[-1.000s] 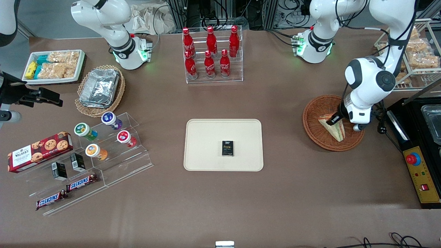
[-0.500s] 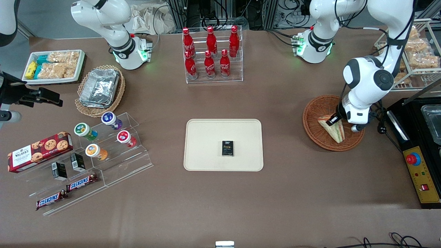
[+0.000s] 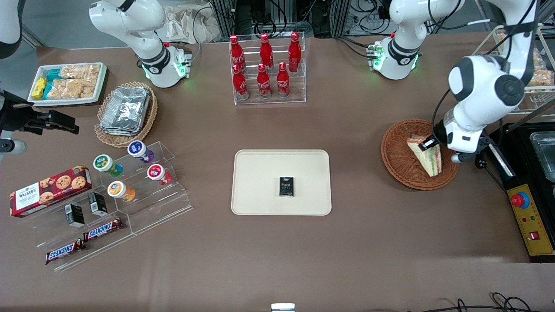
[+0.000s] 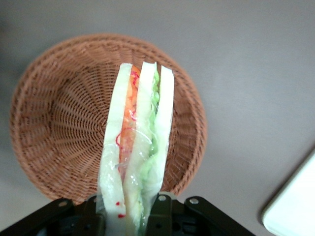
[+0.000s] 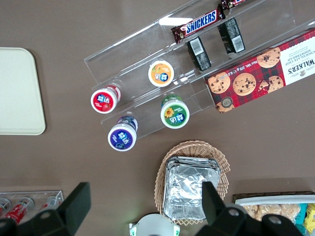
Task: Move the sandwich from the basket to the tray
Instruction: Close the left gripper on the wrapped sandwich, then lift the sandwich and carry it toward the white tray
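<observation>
The sandwich point(image 3: 427, 156) is a pale bread wedge with green, red and orange filling. My left gripper point(image 3: 430, 143) is shut on its wide end and holds it lifted above the round reddish-brown wicker basket point(image 3: 399, 158), at the working arm's end of the table. In the left wrist view the sandwich point(image 4: 138, 142) hangs between the black fingers point(image 4: 160, 216), with the basket point(image 4: 59, 123) below it. The cream-beige tray point(image 3: 260, 173) lies at the table's middle, and its corner shows in the wrist view point(image 4: 295, 206).
A small black box point(image 3: 286, 186) lies on the tray. A rack of red cola bottles point(image 3: 265, 65) stands farther from the camera than the tray. A black appliance with a yellow control panel point(image 3: 531, 225) lies beside the basket. A wire rack of snacks point(image 3: 535, 73) stands above it.
My gripper has risen and shifted toward the working arm's end, lifting the sandwich up off the basket floor. The sandwich now hangs more upright.
</observation>
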